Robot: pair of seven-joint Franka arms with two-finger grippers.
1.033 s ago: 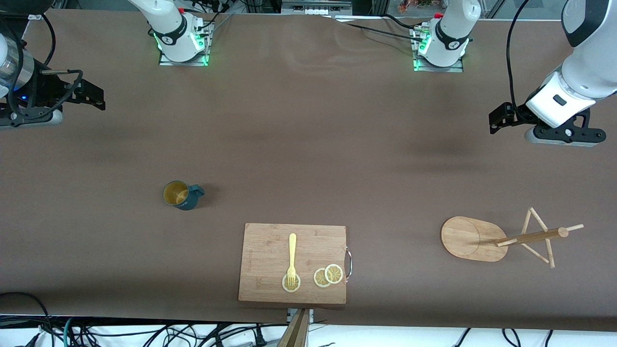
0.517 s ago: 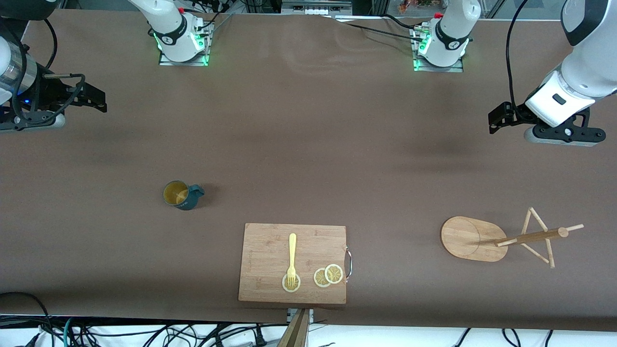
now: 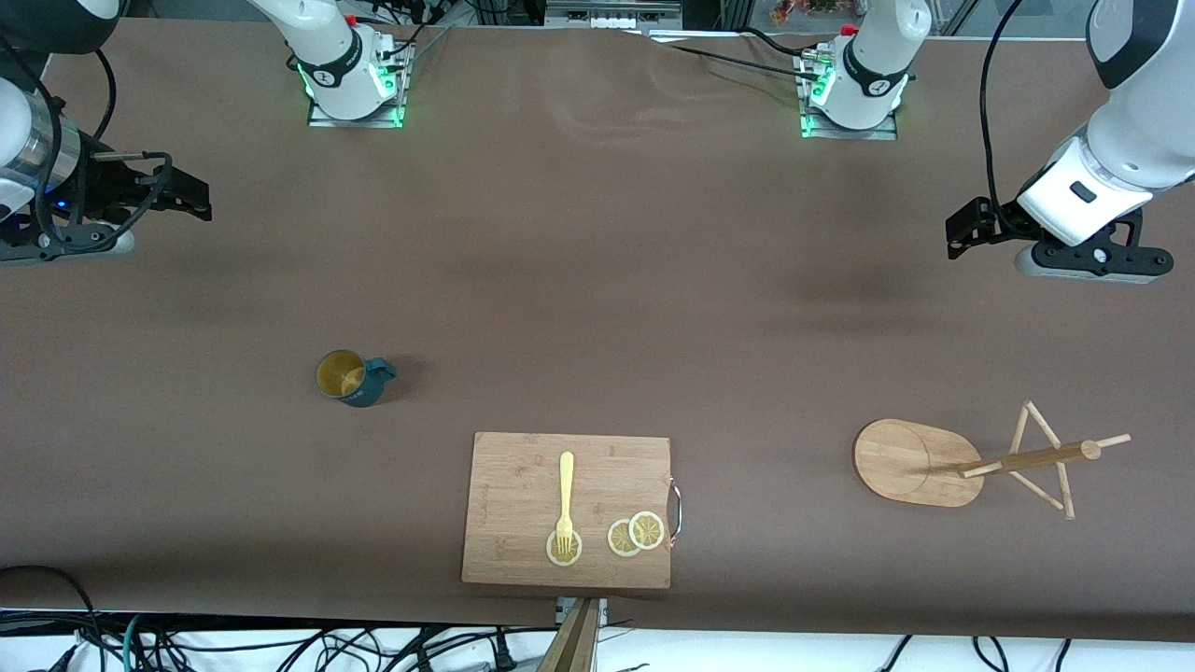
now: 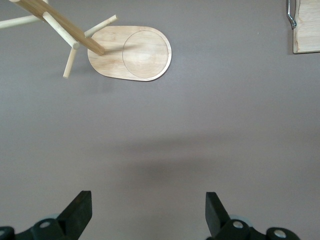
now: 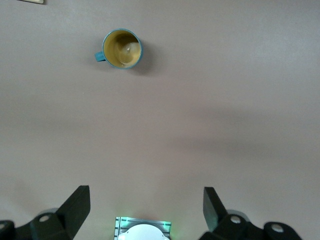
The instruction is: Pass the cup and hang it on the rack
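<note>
The dark teal cup [image 3: 351, 378] with a yellowish-gold inside stands upright on the brown table toward the right arm's end; it also shows in the right wrist view [image 5: 121, 48]. The wooden rack [image 3: 971, 460] stands toward the left arm's end, its oval base and pegs also in the left wrist view [image 4: 131, 53]. My right gripper [image 3: 191, 198] is open and empty, up in the air at the right arm's end of the table, well away from the cup. My left gripper [image 3: 962, 233] is open and empty, up over bare table at the left arm's end.
A rectangular bamboo cutting board [image 3: 523, 467] lies near the table's front edge between cup and rack, with a yellow fork [image 3: 565, 499] and lemon slices [image 3: 635, 534] on it. The arm bases [image 3: 350, 79] stand along the top edge of the front view.
My right gripper has sunk slightly. The left gripper has barely moved. Cup and rack are unmoved.
</note>
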